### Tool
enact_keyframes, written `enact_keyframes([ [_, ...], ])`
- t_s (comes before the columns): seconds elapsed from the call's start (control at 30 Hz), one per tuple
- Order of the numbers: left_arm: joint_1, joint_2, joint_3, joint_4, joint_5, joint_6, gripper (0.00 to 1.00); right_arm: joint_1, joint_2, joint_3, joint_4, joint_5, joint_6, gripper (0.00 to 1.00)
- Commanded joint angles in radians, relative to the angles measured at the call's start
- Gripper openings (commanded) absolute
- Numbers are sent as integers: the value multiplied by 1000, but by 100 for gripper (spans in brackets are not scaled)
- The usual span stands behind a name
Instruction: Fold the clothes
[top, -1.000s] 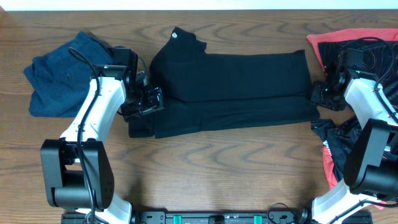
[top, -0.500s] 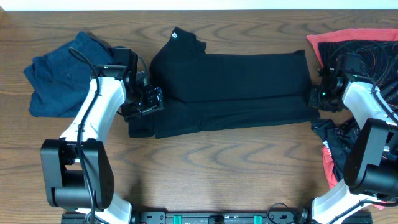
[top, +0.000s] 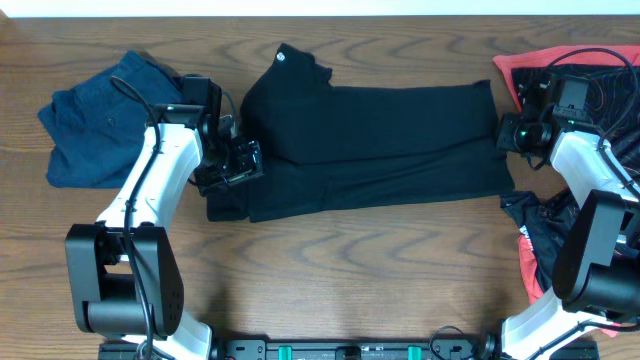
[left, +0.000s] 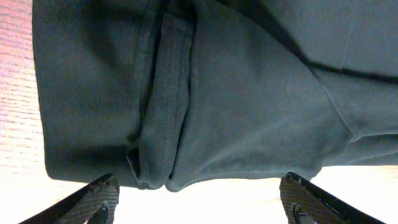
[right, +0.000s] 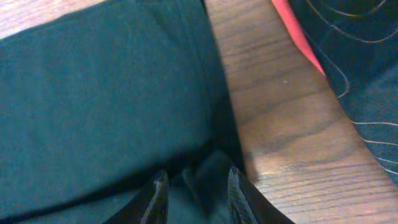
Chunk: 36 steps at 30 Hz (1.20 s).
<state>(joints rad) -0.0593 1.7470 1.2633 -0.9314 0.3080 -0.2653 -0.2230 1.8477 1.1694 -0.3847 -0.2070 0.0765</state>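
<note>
A: Two grippers reporting? Seeing a black T-shirt lying mid-frame.
B: Hovering left gripper (left: 199, 196) wide open, holding nothing. Straddling its right end with right gripper (right: 196, 196); failing to tell if clamping.

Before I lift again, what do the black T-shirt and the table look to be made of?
Black T-shirt: a matte woven cloth, likely cotton or a blend; the left wrist view shows fine weave and stitched seams. Table: wood or wood-look laminate, satin finish, with flowing grain lines; cannot tell which.
</note>
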Motion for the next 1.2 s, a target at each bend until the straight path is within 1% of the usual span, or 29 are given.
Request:
enact_keyframes([
  [0.0, 1, 13, -3, -10, -5, 1, 84, 14, 6, -3, -7, -29, 16, 31],
  [0.17, 1, 7, -3, -27, 6, 2, 84, 13, 2, -3, -80, -30, 16, 31],
  [0.4, -5, -27, -3, -40, 155, 4, 84, 13, -6, -3, -237, -30, 0, 31],
  [0.5, -40, -28, -3, -40, 159, 51, 84, 15, -6, -3, -294, -27, -48, 33],
  [0.53, -56, -28, -3, -40, 153, 69, 84, 15, -5, -4, -305, -17, -54, 36],
  [0.6, -95, -28, -3, -37, 140, 115, 85, 15, -3, -6, -320, 22, -55, 37],
  [0.73, -174, -28, -3, -37, -16, 130, 85, 15, -3, -6, -346, 45, -55, 36],
  [0.8, -200, -28, -3, -37, -58, 131, 86, 16, -3, -7, -355, 42, -55, 36],
  [0.93, -253, -28, -3, -34, -61, 185, 86, 30, -1, -8, -390, 55, -56, 35],
  [1.17, -343, -16, -3, 34, -148, 187, 86, 34, -1, -12, -385, 61, -43, 33],
])
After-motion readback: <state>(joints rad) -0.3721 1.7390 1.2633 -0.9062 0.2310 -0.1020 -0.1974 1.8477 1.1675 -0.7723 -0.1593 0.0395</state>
